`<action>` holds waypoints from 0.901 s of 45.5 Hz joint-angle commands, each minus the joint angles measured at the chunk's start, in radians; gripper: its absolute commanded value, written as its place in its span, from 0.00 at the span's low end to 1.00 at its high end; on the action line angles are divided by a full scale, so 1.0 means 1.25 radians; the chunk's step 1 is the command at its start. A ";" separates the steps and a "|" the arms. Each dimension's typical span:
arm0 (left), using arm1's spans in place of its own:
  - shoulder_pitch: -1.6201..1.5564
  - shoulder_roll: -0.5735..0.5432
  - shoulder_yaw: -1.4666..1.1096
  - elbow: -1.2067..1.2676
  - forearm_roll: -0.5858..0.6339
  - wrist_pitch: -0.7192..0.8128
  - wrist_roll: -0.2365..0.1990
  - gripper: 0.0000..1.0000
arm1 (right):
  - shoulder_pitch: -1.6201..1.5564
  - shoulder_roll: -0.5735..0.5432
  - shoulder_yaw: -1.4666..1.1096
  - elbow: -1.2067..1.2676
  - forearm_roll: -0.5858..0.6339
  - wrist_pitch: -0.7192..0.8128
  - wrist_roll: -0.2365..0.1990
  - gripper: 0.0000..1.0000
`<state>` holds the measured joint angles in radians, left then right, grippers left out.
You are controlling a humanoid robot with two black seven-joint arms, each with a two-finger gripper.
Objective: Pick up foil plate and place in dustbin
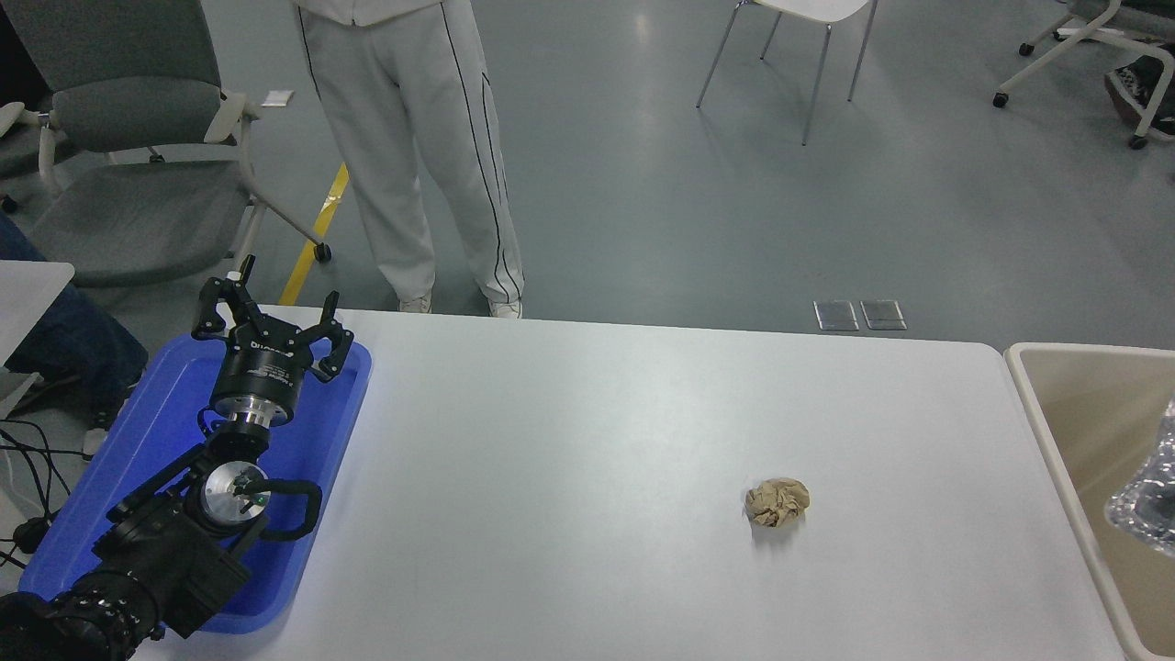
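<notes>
Showing only an edge of the shiny foil plate (1147,491) at the right side, over the inside of the tan dustbin (1056,404). Not showing the right claw. Parking the left gripper (274,323) over the blue tray (119,459), fingers spread wide, holding nothing. Leaving the brown paper ball (777,501) sitting on the white table (569,441).

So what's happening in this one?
A crinkled foil plate shows at the right edge, over the beige dustbin; whatever holds it is out of view. The left claw is parked, open, over the blue tray. A brown paper ball sits on the table, and a person stands beyond.
</notes>
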<state>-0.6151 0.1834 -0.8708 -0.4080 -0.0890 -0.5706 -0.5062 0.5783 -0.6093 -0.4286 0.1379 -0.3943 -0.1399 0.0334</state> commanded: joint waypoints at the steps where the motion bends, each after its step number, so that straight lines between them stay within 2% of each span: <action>1: 0.000 -0.001 0.001 0.000 0.000 0.000 0.000 1.00 | -0.002 0.003 0.002 0.000 0.000 -0.066 0.000 0.81; 19: 0.000 0.001 0.001 0.000 0.000 0.000 0.000 1.00 | 0.018 -0.012 0.002 0.069 0.000 -0.062 0.000 0.81; 23: 0.000 0.001 0.001 0.000 0.000 0.000 0.000 1.00 | 0.045 -0.055 0.002 0.128 0.000 -0.059 0.000 0.82; 28: 0.000 0.001 0.001 0.000 0.000 0.000 0.000 1.00 | 0.082 -0.125 0.001 0.243 0.000 -0.057 0.000 0.89; 32: 0.000 -0.001 0.000 0.000 0.000 0.000 0.000 1.00 | 0.118 -0.180 -0.006 0.332 0.000 -0.055 0.000 0.89; 35: 0.000 -0.001 0.001 0.000 0.000 0.000 0.000 1.00 | 0.142 -0.202 -0.012 0.377 0.000 -0.055 0.000 0.91; 38: 0.000 0.001 0.001 0.000 0.000 0.000 0.000 1.00 | 0.163 -0.218 -0.017 0.404 0.000 -0.053 0.001 0.99; 41: 0.000 0.001 0.001 0.000 0.000 0.000 0.000 1.00 | 0.185 -0.234 -0.026 0.438 0.000 -0.048 0.000 0.99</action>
<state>-0.6151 0.1832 -0.8701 -0.4081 -0.0891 -0.5710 -0.5063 0.7142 -0.7987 -0.4382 0.4986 -0.3939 -0.2093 0.0337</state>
